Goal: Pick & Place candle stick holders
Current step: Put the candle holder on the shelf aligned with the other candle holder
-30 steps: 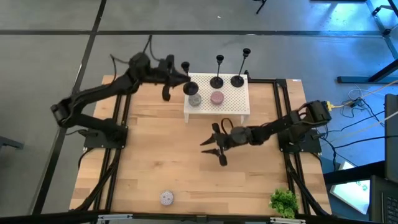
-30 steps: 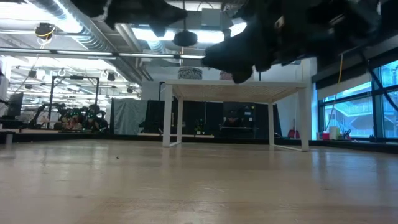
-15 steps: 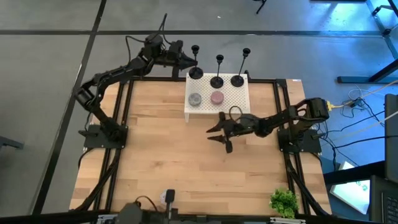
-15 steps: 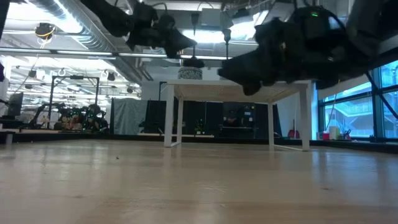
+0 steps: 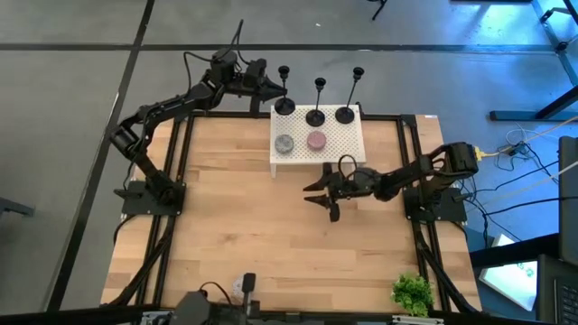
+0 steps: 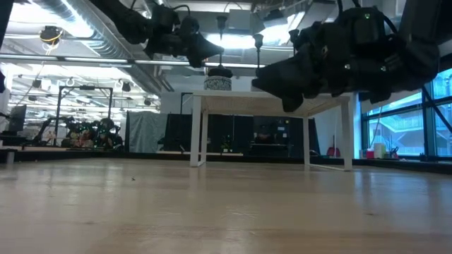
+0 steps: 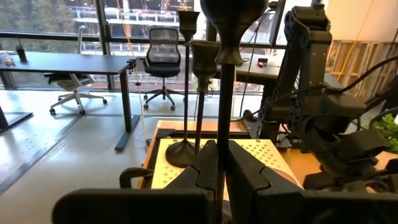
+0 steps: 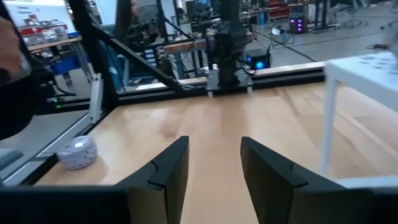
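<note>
Three black candle stick holders show at the white perforated stand (image 5: 318, 137). Two stand by their round bases on its far edge (image 5: 315, 117) (image 5: 345, 116). The third (image 5: 284, 90) is at the stand's far left corner, in my left gripper (image 5: 270, 87), which is shut on it. In the low view its base (image 6: 220, 71) seems a little above the stand's top. My right gripper (image 5: 321, 195) is open and empty, above the table just in front of the stand; it shows in its wrist view (image 8: 214, 168). My left gripper pinches the holder's thin stem (image 7: 222, 134) between its two fingers (image 7: 202, 171), well below the top cup (image 7: 233, 12). The fingers come about level from the table's left and lie across the stem. The holder is upright; the fingers hide its base in the wrist view.
A grey disc (image 5: 284, 143) and a pink disc (image 5: 316, 140) lie on the stand. A grey-white ball (image 5: 242, 287) lies at the near edge and a green plant (image 5: 411, 291) at the near right corner. Bare wood lies between them and the stand.
My left gripper has carried the holder from over the grey disc toward the table's far edge, to the stand's far left corner, keeping it upright, then held still. My right gripper has moved toward the stand and a little right, staying open.
</note>
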### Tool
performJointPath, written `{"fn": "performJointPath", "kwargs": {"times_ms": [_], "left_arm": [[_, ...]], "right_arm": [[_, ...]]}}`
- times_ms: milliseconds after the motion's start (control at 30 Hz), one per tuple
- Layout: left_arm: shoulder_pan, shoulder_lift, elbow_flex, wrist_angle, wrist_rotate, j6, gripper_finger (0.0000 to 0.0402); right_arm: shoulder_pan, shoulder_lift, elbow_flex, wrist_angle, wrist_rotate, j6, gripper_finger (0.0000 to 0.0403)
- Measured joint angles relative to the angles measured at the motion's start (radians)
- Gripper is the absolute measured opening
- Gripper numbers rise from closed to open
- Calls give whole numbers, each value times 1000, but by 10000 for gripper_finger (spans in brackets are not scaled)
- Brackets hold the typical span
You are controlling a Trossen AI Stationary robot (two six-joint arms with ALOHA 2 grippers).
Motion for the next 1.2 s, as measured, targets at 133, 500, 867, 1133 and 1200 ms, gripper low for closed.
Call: {"fn": "performJointPath", "kwargs": {"times_ms": [133, 500, 867, 1133, 1200], "left_arm": [[-7, 0, 0, 0, -3, 4, 7], [-12, 3, -58, 43, -28, 17, 7], [-19, 35, -58, 49, -21, 16, 7], [-14, 161, -60, 217, -6, -84, 7], [-11, 171, -60, 227, -3, -85, 7]], "right_arm": [[24, -13, 31, -69, -3, -8, 149], [211, -267, 213, -672, 325, -171, 149], [305, -278, 217, -688, 418, -105, 149], [326, -295, 234, -766, 453, -123, 149], [326, -303, 234, -794, 453, -120, 149]]}}
